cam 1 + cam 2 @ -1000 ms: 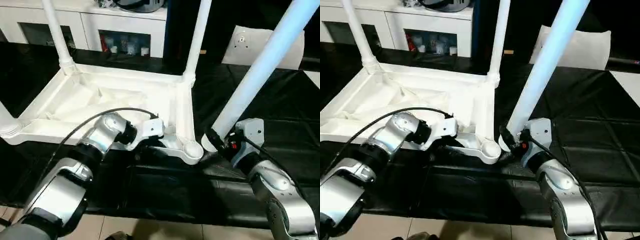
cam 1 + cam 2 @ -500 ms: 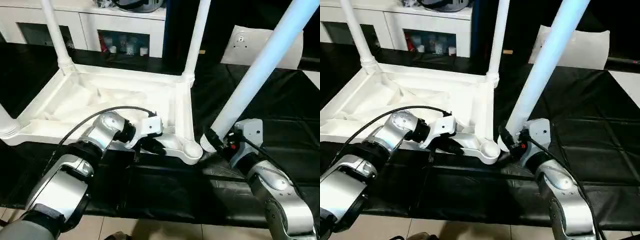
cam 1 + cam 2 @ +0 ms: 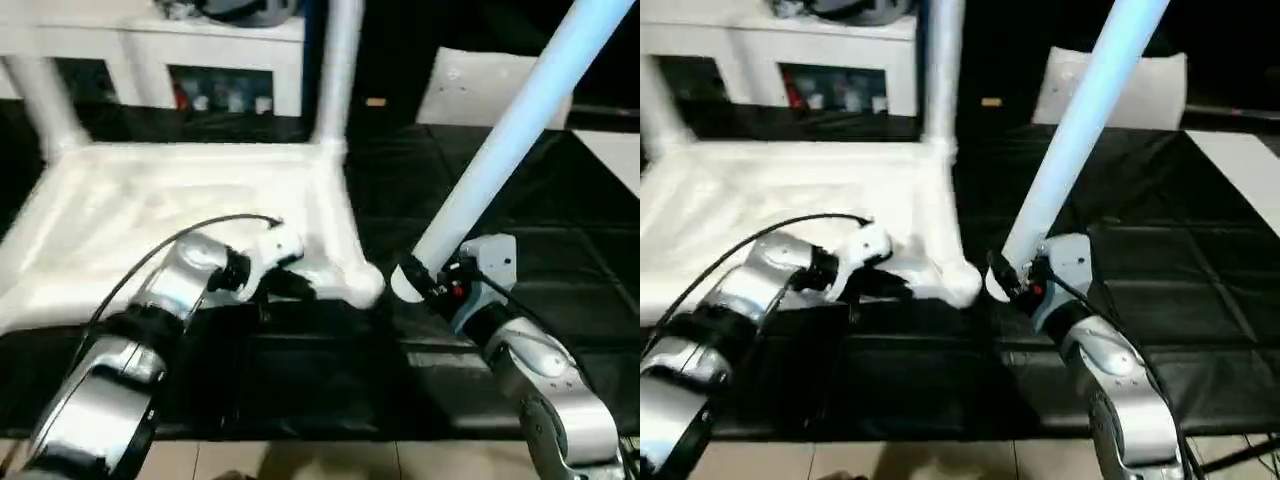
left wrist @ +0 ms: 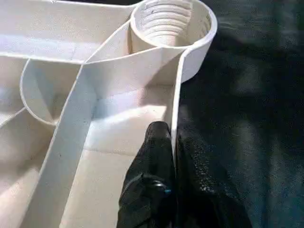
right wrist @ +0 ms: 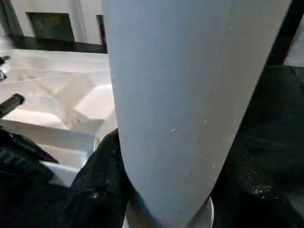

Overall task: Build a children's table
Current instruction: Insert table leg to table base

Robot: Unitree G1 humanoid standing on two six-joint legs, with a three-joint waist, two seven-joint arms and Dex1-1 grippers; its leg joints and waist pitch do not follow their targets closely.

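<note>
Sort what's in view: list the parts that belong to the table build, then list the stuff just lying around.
Job:
table top, upside down
fitted leg
loose leg, held by right gripper
empty corner socket

Lying about:
whitish bag
white cabinet

Tabletop [image 3: 200,200] left; loose leg [image 3: 500,140] right of empty corner socket [image 4: 168,21].

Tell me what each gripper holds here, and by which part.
The right gripper holds the loose table leg near its lower end. The left gripper is shut on the tabletop's side wall, just short of the empty corner socket.
</note>
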